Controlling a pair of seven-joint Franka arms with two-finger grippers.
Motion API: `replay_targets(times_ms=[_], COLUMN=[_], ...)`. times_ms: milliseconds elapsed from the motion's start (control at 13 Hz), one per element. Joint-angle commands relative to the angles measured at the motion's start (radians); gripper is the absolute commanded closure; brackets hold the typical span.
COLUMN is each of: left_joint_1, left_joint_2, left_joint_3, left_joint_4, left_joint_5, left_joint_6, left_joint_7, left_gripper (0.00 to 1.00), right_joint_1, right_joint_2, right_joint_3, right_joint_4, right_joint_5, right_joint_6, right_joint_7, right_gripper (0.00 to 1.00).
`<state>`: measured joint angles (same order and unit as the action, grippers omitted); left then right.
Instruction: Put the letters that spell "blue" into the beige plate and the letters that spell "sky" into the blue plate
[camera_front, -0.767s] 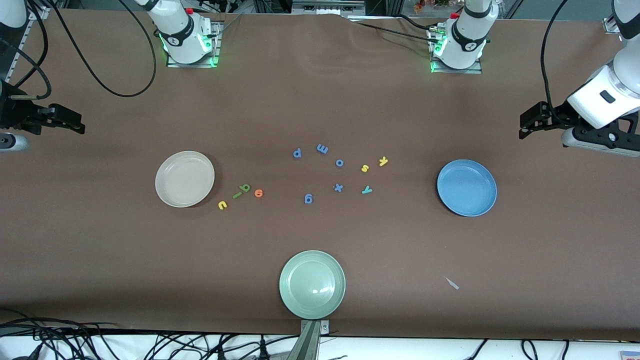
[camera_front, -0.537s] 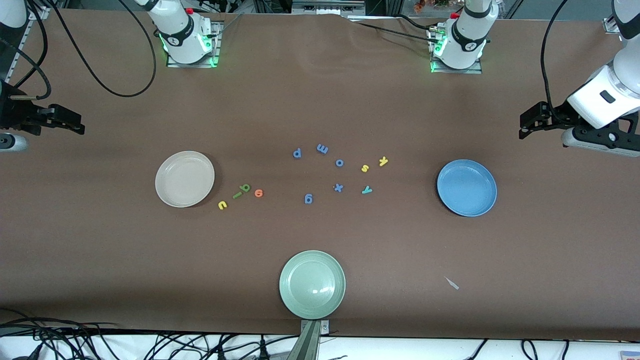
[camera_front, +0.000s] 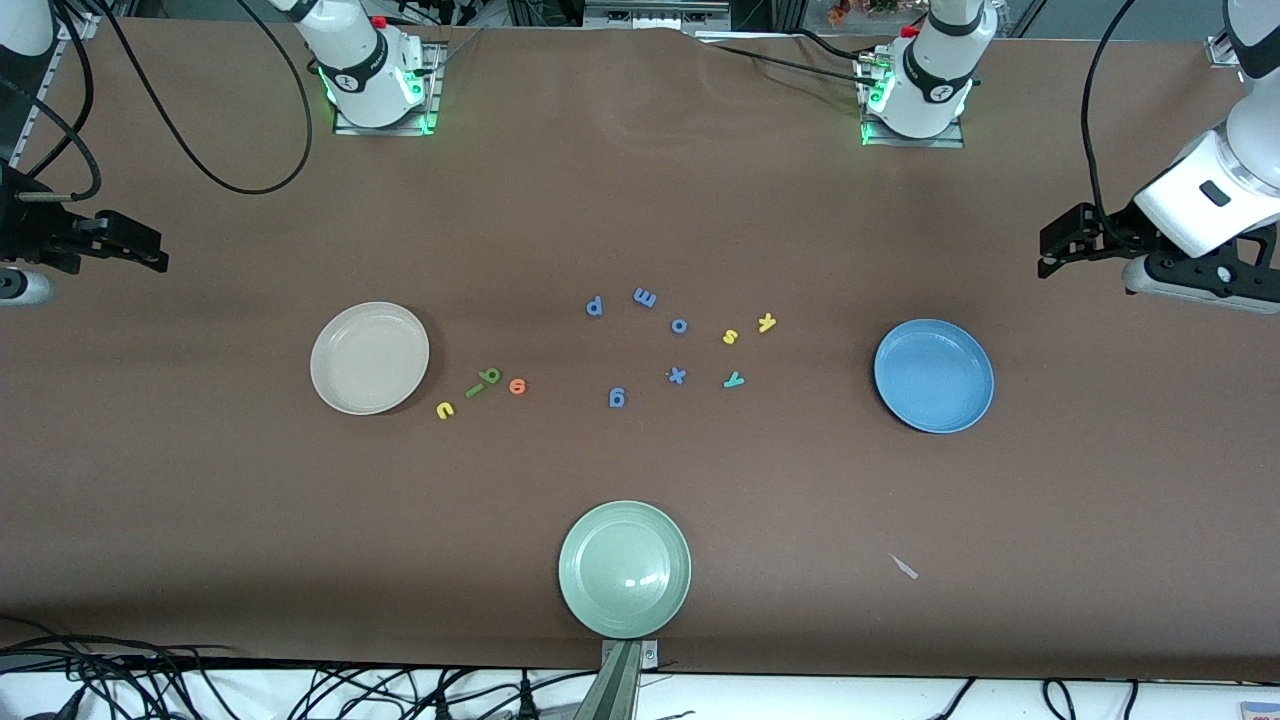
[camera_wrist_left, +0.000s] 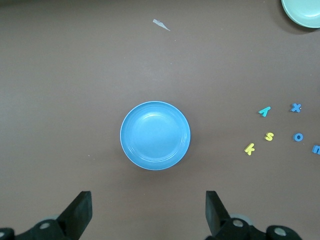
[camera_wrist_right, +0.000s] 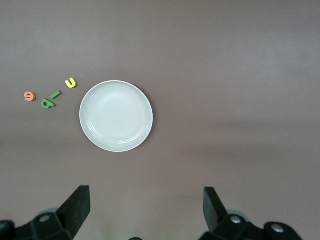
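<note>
R gripper (camera_front: 150, 255), fingers spread & empty, hangs w/ beige plate (camera_front: 369, 358) at 4 o'clock, b-l-u-e letters (camera_front: 480, 390) just past; L gripper (camera_front: 1050, 255) likewise released, waits.

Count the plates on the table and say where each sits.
3. Beige plate toward the right arm's end, blue plate toward the left arm's end, green plate between them, nearest the front camera. None seems hidden.
</note>
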<state>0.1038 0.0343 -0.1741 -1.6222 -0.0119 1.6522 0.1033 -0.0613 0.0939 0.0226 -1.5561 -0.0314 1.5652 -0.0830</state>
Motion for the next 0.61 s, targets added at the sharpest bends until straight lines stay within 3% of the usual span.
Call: replay_targets(times_ms=[0,537], left_joint_1=[0.005,0.005], left_joint_2=[0.006,0.006], left_joint_3=[-0.007,-0.007], left_joint_4=[0.019,0.019], left_joint_5=[0.007,0.009], left_joint_6=[-0.017,-0.017], left_joint_7=[-0.004,-0.004], left_gripper=[0.0,0.0], right_joint_1=[-0.008,-0.015], right_joint_2=[0.004,0.013], right_joint_3=[0.004,0.002], right_joint_4=[0.011,0.016], right_joint_5=[0.022,0.025], right_joint_6=[-0.005,0.006], right_joint_7=[0.005,0.005], right_gripper=[0.0,0.0])
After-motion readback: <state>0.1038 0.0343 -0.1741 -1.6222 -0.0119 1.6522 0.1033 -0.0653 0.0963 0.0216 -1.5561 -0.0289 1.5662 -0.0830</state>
